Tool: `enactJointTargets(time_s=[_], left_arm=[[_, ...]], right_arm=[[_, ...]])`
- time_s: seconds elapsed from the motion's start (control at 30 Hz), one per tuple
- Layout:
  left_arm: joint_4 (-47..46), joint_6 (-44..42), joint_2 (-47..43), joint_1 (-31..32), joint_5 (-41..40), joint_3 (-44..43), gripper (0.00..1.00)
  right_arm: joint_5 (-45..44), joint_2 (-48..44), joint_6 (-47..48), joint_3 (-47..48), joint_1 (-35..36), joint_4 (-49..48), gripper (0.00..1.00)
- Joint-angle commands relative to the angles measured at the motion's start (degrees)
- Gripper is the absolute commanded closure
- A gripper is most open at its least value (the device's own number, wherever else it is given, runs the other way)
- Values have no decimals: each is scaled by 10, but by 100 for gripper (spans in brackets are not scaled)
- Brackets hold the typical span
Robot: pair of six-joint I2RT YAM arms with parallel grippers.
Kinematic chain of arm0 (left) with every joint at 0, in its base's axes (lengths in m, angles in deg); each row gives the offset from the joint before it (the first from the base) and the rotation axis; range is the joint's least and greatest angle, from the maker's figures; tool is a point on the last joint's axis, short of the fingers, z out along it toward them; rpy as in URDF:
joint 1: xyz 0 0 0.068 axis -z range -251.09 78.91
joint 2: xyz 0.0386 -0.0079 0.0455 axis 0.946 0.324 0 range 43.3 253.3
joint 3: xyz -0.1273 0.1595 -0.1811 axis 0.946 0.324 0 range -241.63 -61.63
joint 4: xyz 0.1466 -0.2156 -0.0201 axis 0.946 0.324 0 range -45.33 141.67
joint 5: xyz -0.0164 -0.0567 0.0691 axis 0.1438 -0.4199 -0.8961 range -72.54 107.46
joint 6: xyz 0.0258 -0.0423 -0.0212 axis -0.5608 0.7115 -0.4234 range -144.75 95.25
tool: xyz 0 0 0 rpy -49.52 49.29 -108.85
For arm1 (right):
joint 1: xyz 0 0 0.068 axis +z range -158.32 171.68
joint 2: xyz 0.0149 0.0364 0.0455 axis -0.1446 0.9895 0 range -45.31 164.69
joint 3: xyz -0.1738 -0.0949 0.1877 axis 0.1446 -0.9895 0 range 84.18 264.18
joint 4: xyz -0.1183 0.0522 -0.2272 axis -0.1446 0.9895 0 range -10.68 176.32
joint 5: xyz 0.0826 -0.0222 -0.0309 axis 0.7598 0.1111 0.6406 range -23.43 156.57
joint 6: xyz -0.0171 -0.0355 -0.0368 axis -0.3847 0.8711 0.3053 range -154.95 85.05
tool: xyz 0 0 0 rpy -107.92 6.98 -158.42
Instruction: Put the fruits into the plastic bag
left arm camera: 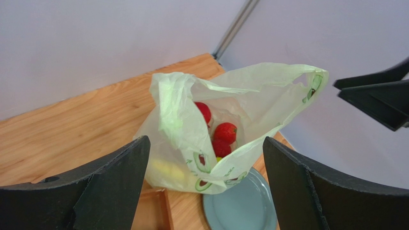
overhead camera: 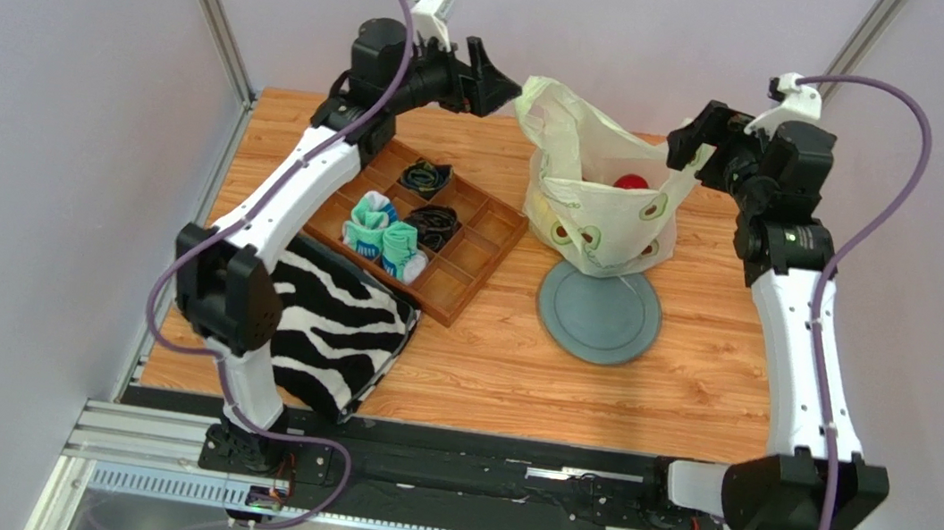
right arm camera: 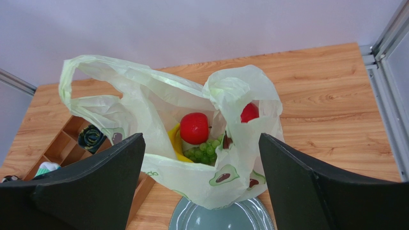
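The plastic bag stands open just behind a grey-green plate towards the back of the wooden table. Inside lie red fruits, green grapes and a yellow banana. The left gripper and right gripper flank the bag's top, both spread wide and gripping nothing.

I am looking into a robotics lab test cell rather than a home. A white-and-black left arm and right arm are bolted to a black mounting rail at the near edge of a wooden bench. Plain pale lilac panels set between aluminium frame posts wall it in, and purple cables loop from the wrists.
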Motion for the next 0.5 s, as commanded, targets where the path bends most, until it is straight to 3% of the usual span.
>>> enactJointTargets(time_s=[0.0, 0.17, 0.3, 0.47], left_arm=[[-40, -43, -121, -14, -124, 118, 4], [-1, -77, -283, -19, -199, 275, 3], [48, -82, -416, -19, -191, 369, 3], [147, -86, -511, -19, -189, 444, 2]], right_arm=[[-25, -79, 6, -46, -1, -16, 6], [-19, -191, -12, -139, 0, -51, 7], [-4, -263, -27, -218, 0, -71, 7], [-9, -331, -18, -299, 0, -68, 7]])
